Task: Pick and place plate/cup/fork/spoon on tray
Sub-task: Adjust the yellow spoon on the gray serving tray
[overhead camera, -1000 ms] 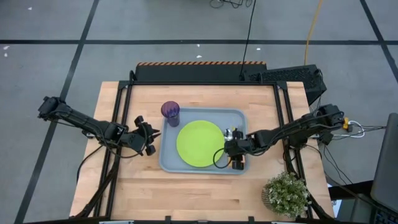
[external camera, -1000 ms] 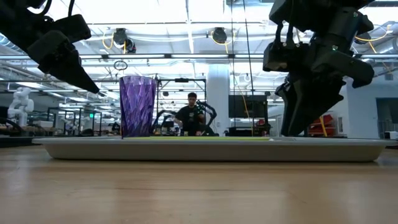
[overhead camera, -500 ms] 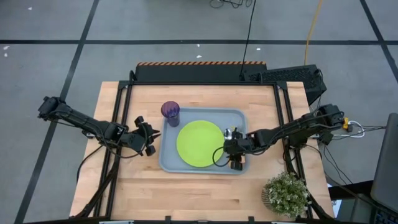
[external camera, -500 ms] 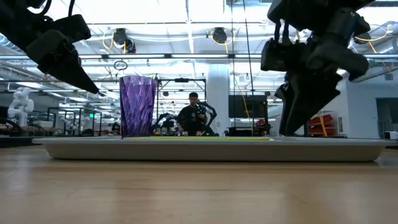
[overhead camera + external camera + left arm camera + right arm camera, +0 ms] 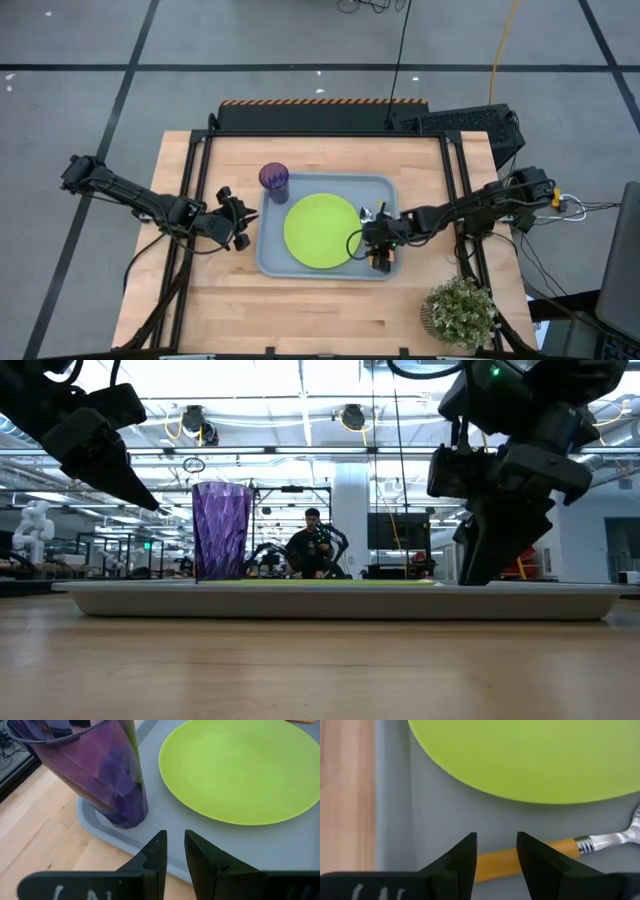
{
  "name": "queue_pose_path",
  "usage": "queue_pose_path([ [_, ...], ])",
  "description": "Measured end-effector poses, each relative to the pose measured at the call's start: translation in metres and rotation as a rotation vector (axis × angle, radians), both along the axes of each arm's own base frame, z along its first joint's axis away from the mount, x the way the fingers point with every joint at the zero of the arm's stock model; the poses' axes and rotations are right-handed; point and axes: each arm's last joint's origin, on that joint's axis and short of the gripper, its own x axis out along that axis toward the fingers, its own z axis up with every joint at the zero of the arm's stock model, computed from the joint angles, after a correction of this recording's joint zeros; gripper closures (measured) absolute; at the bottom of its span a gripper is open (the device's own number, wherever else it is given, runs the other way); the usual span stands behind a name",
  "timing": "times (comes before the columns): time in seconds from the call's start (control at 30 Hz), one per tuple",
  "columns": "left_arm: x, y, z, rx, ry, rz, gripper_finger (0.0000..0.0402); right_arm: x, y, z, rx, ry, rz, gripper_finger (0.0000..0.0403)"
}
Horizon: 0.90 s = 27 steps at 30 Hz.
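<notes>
Left gripper (image 5: 243, 222) waits off the tray's left edge, fingers a narrow gap apart, holding nothing — parked clear of the work. Tray (image 5: 272, 262) holds the cup (image 5: 275, 180) upright in its far-left corner and the plate (image 5: 321, 231) flat at centre. Right gripper (image 5: 496, 851), over the tray's right strip, stands parted and empty above an orange-handled utensil (image 5: 555, 849) — fork or spoon, cannot tell. The plate rim crowds that strip; a potted plant (image 5: 461, 311) stands at the table's near-right corner.
</notes>
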Motion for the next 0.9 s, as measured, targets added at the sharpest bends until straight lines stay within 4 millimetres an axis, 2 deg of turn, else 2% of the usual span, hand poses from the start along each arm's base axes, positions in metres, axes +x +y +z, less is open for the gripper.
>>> queue_pose_path([
  [0.5,0.000,0.000,0.000,-0.003,-0.001,0.000,0.0330,0.003,-0.017,-0.002,-0.100,-0.037,0.004,0.0268],
  [0.67,0.000,0.000,0.000,-0.001,0.000,-0.001,0.0330,0.002,-0.017,0.005,-0.118,-0.073,0.016,0.0268],
  [0.9,0.000,0.000,0.000,-0.002,0.000,-0.001,0.0330,-0.002,-0.028,0.028,-0.375,-0.176,-0.086,0.0268],
])
